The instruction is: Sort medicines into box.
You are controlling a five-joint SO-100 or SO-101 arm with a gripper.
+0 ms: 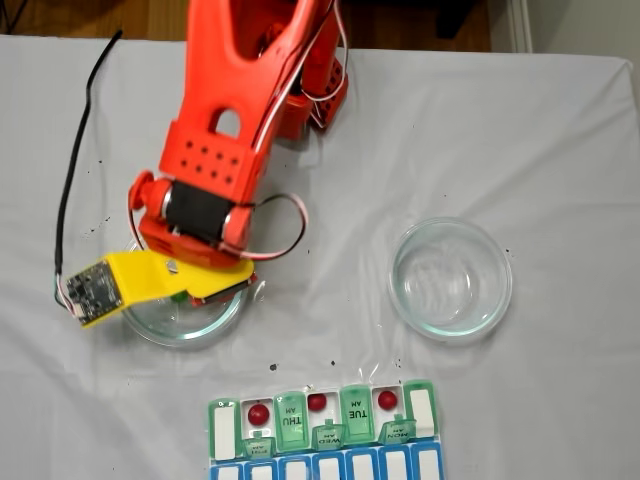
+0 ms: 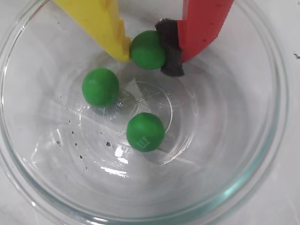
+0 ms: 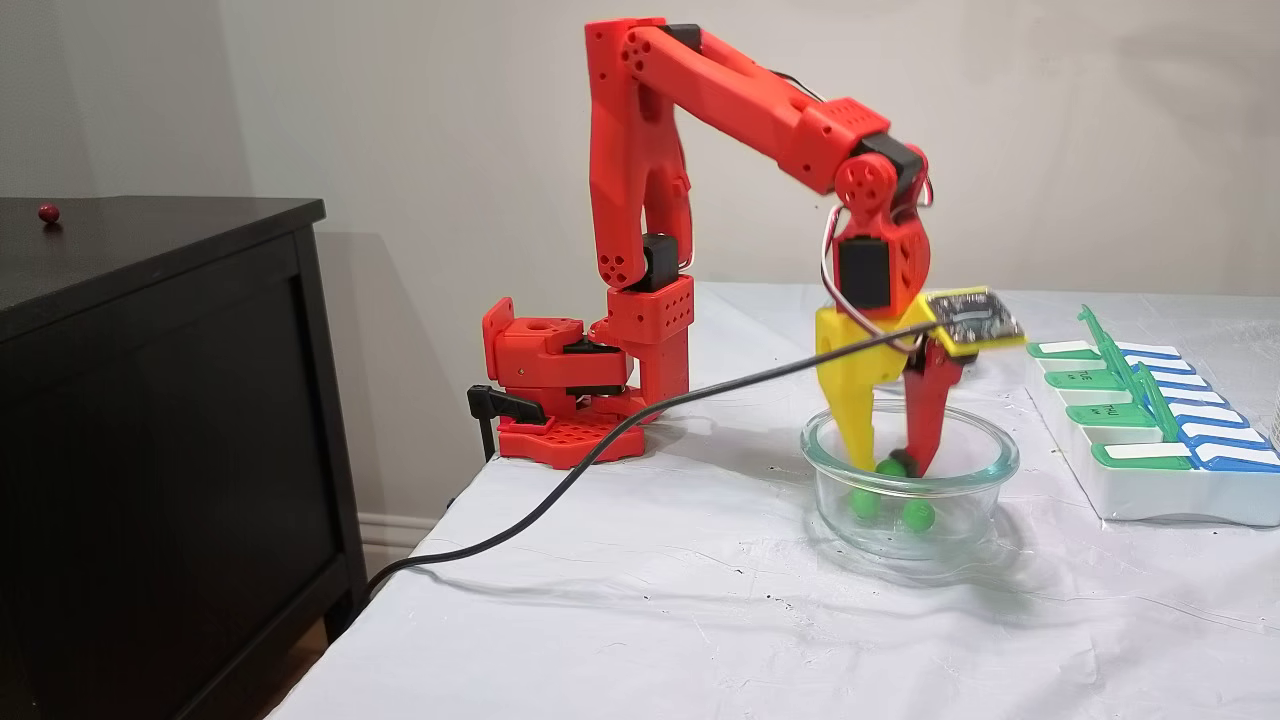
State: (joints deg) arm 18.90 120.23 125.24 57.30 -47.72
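Gripper: the gripper (image 2: 149,50) reaches down into a round clear glass dish (image 2: 262,154); its yellow finger (image 2: 101,23) and red finger (image 2: 201,26) pinch a green ball (image 2: 147,49) between them, the red one pressing through a dark foam pad (image 2: 171,51).
Held ball, side fixed view: the pinched ball (image 3: 890,467) sits between the fingertips inside the dish (image 3: 985,460), above the two others.
Loose green balls: two more lie on the dish floor in the wrist view, one to the left (image 2: 100,87) and one nearer the centre (image 2: 145,131), apart from each other and from the held one.
Dish in the overhead-style fixed view: the dish (image 1: 150,325) lies left of centre, partly hidden under the arm's yellow part.
Second dish: another clear glass dish (image 1: 450,278) stands well to the right on the white tablecloth (image 1: 560,150).
Pill organiser: the box (image 1: 325,425) lies at the near edge, between the two dishes in left-right terms; some green lids stand open.
Red balls: three dark red balls sit in open compartments of the green row, left (image 1: 259,412), middle (image 1: 317,402) and right (image 1: 387,399).
Closed lids: THU (image 1: 291,420) and TUE (image 1: 356,412) lie shut between the red balls.
Cabinet: in the side fixed view a dark cabinet (image 3: 160,420) stands left of the table, with a small red ball (image 3: 47,212) on top.
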